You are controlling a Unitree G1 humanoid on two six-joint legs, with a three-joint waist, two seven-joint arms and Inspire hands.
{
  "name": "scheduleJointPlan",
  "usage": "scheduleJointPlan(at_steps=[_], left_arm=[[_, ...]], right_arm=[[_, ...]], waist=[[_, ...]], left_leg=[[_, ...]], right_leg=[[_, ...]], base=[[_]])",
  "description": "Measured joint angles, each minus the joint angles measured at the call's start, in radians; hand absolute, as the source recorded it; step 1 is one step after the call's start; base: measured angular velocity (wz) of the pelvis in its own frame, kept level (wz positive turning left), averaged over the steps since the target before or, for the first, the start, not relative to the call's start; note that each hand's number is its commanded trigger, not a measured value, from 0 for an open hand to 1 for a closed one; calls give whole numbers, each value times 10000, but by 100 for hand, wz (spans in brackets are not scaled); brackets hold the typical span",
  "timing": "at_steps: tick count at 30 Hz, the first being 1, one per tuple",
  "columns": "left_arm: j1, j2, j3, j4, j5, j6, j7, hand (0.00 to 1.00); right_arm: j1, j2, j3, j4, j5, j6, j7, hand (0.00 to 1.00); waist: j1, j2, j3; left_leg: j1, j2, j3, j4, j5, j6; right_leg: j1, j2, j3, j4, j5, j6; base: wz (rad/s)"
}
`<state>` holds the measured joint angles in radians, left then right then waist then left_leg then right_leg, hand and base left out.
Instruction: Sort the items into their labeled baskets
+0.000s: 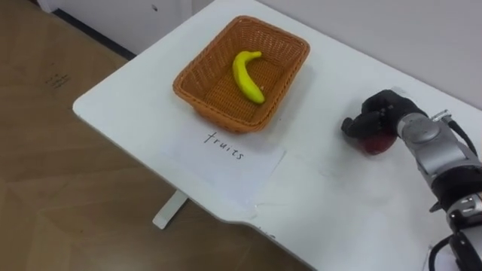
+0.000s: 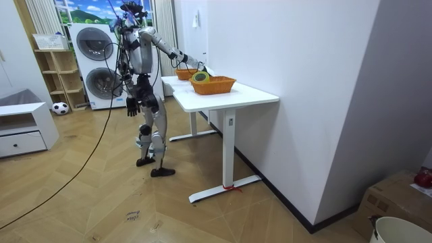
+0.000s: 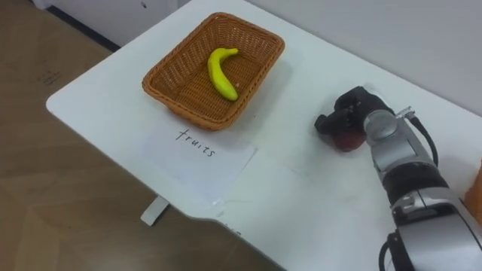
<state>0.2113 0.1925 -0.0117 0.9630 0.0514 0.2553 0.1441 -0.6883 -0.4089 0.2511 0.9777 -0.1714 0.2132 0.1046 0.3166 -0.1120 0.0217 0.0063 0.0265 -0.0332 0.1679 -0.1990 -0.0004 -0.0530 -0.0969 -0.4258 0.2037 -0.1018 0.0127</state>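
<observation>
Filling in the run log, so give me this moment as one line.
right hand: shut on red fruit, right of basket | banana: in basket | left hand: hangs at side

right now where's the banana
In the eye views the banana lies in the basket at the table's left, behind the label, left of the right hand.

free: bare white tabletop (image 1: 316,162) between brown wicker basket (image 1: 192,71) and right hand (image 1: 380,113) | blocks: basket's raised rim; hand curled over red round fruit (image 1: 374,143) | far side: white wall (image 1: 392,30)
</observation>
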Motion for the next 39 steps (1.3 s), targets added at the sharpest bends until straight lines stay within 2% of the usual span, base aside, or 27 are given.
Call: scheduleJointPlan(at_steps=[3, 14, 16, 20, 25, 27, 29, 31, 36, 39], left_arm=[[-6, 0, 0, 0, -1, -1, -3, 0], [-62, 0, 106, -1, 11, -33, 6, 0], [-15, -57, 271, 3, 105, -24, 8, 0], [14, -108, 502, 24, 205, -6, 22, 0], [273, -109, 501, -25, 224, -134, 56, 0], [375, -101, 518, -29, 245, -146, 81, 0], [436, -96, 617, -47, 280, -171, 197, 0], [508, -90, 694, -56, 281, -199, 201, 0], [561, -10, 707, -145, 276, -346, 201, 0], [565, -8, 709, -145, 276, -383, 202, 0]], right_arm=[[0, 0, 0, -85, 2, -14, 84, 100], [-2, 0, -14, -210, 18, 27, 155, 100], [2, 1, -133, -583, 33, 123, 207, 100], [1, -3, -478, -1395, 224, 146, 178, 100], [1, -4, -478, -1997, 605, 153, 171, 100], [0, -4, -478, -2153, 681, 153, 129, 100], [-1, -4, -478, -2265, 782, 152, 47, 100], [-1, -3, -474, -2337, 873, 153, 46, 100], [-83, -12, -475, -2910, 867, 124, 50, 100], [-91, -12, -460, -3096, 1037, 63, 67, 100]], waist=[[-112, -4, -4], [-123, 8, -33], [-138, 96, -84], [-132, 291, -237], [-151, 246, -281], [-184, 162, -275], [-193, 7, -213], [-188, -51, -182], [-277, -95, -165], [-129, -130, -143]], left_leg=[[2, -2, 2, 3, 3, 2], [-8, 8, 24, 2, 4, 1], [-18, 9, 26, 1, 4, 1], [34, 10, 28, 13, 12, 1], [74, -19, 50, 45, 20, 9], [74, -26, 51, 55, 24, 14], [52, -26, 50, 110, 24, 14], [54, -30, 27, 122, 23, 14], [74, -26, -22, 18, 20, 12], [195, -23, 10, -11, 23, 11]], right_leg=[[2, 1, 0, -4, 0, 0], [-5, 27, 110, -35, 0, 1], [-14, 25, 104, -37, 1, 2], [23, 17, 97, -29, 0, 3], [26, -27, 122, 8, -3, 8], [28, -45, 124, 22, -3, 8], [35, -53, 121, 39, -3, 8], [112, -55, 117, 35, -3, 9], [145, -33, 139, 34, -4, 10], [187, 4, 276, 32, -9, 18]], base=[[0], [0], [0], [0], [0], [0], [0], [6], [5], [-6]])
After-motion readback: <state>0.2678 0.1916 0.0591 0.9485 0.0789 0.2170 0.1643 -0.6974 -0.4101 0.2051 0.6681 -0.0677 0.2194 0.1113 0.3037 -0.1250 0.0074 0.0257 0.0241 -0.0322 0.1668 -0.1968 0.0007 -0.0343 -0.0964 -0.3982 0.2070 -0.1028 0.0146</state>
